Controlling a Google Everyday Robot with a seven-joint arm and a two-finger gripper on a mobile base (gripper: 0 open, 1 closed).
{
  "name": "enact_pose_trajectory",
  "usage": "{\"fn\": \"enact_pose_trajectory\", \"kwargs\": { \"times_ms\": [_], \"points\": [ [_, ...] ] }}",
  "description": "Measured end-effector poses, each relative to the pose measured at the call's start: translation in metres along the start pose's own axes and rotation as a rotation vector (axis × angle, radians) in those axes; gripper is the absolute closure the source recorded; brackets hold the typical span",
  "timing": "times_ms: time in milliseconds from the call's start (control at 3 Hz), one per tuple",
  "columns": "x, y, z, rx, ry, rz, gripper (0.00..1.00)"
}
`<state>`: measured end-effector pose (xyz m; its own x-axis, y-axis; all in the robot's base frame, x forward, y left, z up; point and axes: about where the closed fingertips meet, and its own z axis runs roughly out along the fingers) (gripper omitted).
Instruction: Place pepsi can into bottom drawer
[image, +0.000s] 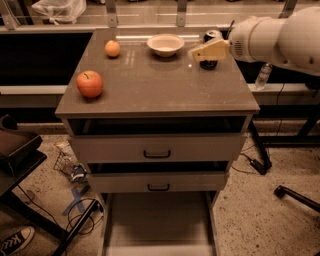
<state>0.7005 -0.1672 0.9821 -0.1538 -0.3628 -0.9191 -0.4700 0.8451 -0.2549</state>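
The pepsi can (211, 36) stands at the back right of the cabinet top, mostly hidden behind my gripper; only its silver top and dark base show. My gripper (199, 52) reaches in from the right at the can's height, its pale fingers in front of the can. The bottom drawer (158, 220) is pulled out at the foot of the cabinet, a pale grey tray with nothing in it.
A red apple (90, 83), an orange (112, 48) and a white bowl (165, 44) sit on the cabinet top (150, 85). Two upper drawers with black handles (157, 154) stand slightly open. A water bottle (263, 76) stands behind at right. Chair legs and cables lie on the floor.
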Motion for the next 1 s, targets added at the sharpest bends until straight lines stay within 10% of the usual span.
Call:
{"fn": "enact_pose_trajectory", "kwargs": {
  "times_ms": [1000],
  "points": [
    [0.035,-0.063,0.097,0.041,-0.045,0.221,0.0]
  ]
}}
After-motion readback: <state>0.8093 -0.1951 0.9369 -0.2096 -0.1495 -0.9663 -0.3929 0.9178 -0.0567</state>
